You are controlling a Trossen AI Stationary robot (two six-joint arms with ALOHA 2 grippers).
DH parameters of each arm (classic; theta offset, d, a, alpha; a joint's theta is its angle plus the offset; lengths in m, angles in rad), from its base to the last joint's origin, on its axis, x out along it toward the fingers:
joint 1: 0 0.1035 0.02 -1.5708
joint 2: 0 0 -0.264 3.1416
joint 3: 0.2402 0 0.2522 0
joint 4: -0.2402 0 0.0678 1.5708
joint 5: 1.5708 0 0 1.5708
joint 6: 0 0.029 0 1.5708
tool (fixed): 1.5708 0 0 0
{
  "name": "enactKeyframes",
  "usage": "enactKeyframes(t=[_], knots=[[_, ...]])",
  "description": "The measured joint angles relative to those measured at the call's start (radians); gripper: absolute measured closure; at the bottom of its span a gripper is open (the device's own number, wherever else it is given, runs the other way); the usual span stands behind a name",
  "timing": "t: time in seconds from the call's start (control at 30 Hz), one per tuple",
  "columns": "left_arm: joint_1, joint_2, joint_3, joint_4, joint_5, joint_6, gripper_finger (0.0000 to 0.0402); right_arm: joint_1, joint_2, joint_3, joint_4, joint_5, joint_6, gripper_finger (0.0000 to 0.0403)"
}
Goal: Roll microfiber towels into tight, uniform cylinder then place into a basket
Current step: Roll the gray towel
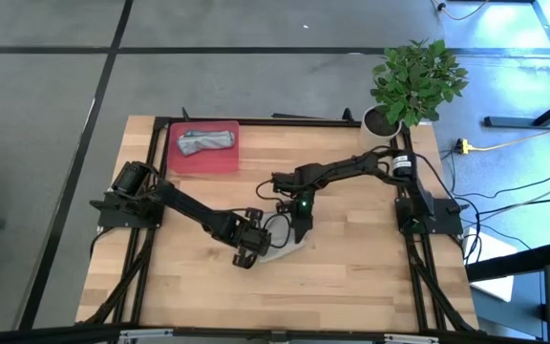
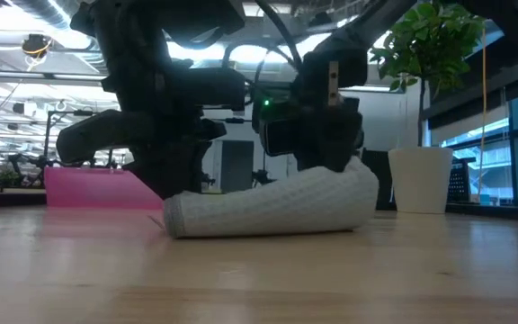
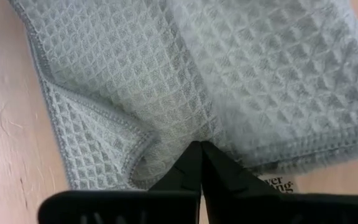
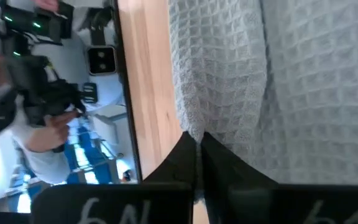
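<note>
The light grey towel (image 1: 285, 250) lies as a loose roll on the wood at mid-table. In the low view the roll (image 2: 268, 209) rests along its length on the tabletop. My left gripper (image 1: 249, 250) is at the roll's left end and my right gripper (image 1: 301, 227) at its far right side; both are shut on the cloth. The pale blue-teal towel (image 1: 206, 141) lies rolled in the red tray (image 1: 175, 164) at the far left of the table. My left gripper pinches a fold of the grey towel (image 3: 188, 134) at its fingertips, where the flat hemmed layer meets the rolled bulk. The fingers slant down from the table's left. The cloth puckers toward the tips and lies on the table. My right gripper pinches the grey towel's edge (image 4: 190, 127) at its fingertips, slanting well off vertical toward the near edge. The cloth bunches toward the tips. In the low view the roll's right end (image 2: 353, 184) sits under this gripper, and the roll rests on the table.
A white pot with a green plant (image 1: 411, 81) stands at the table's far right corner and shows in the low view (image 2: 419, 180). The red tray shows pink behind the arms (image 2: 97, 187). Bare wood lies toward the near edge (image 1: 285, 296). A person shows beyond the table (image 4: 36, 118).
</note>
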Motion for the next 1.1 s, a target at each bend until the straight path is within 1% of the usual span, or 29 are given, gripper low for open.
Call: enactKeyframes(t=[0.13,0.33,0.43,0.53,0.63,0.73,0.87,0.97,1.1], knots=[[0.000,0.000,0.000,0.003,0.006,0.014,0.0401,-0.029,0.023,0.000,0.015,-0.059,0.021,0.0392],[0.000,0.000,-0.001,0.004,0.008,0.015,0.0401,-0.074,0.046,0.000,0.047,-0.068,0.101,0.0392],[0.000,0.000,-0.001,0.005,0.008,0.017,0.0401,-0.093,0.049,0.000,0.059,-0.063,0.110,0.0392],[0.000,0.000,-0.001,0.006,0.009,0.017,0.0401,-0.107,0.049,0.002,0.071,-0.020,0.136,0.0392],[0.000,0.000,-0.001,0.006,0.011,0.027,0.0402,-0.121,0.049,0.002,0.073,-0.005,0.139,0.0392],[0.000,0.000,-0.001,0.016,0.019,0.039,0.0401,-0.120,0.046,0.003,0.076,0.073,0.154,0.0392],[0.000,0.000,-0.001,0.016,0.019,0.040,0.0401,-0.120,0.046,0.003,0.077,0.102,0.154,0.0392],[0.000,0.000,-0.001,0.016,0.017,0.039,0.0401,-0.118,0.045,0.003,0.087,0.150,0.156,0.0392],[-0.005,-0.012,-0.001,0.003,-0.019,0.038,0.0401,-0.118,0.045,0.003,0.091,0.180,0.158,0.0392]])
